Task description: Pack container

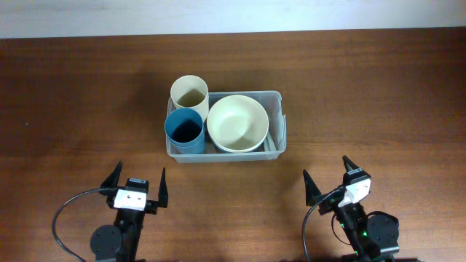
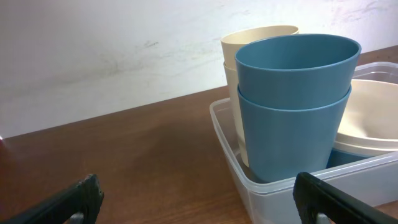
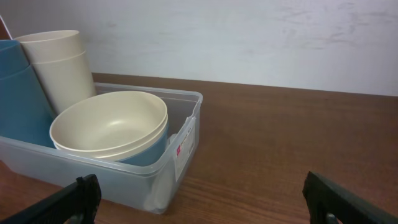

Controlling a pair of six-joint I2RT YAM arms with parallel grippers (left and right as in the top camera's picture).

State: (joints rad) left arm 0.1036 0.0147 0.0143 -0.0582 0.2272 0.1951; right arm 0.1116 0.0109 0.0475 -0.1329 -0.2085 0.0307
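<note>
the container (image 1: 281,125), cups (image 1: 184,129) and bowls (image 1: 237,122) inside, lies long axis side to side ahead of both arms, the left gripper (image 1: 140,175) a little nearer off its cup end, the right gripper (image 1: 326,169) off its bowl end, both wide open and empty.

The container (image 1: 277,122) is a clear plastic rectangular bin with rounded corners and a rim. It sits flat and open-topped on the wooden table (image 1: 378,87), near the middle, long side running left to right. A small label shows on its right end wall. Inside at the left stand cream cups (image 1: 190,93) behind blue cups (image 1: 184,131), rising above the rim. A stack of cream bowls on a blue one fills the rest.
</note>
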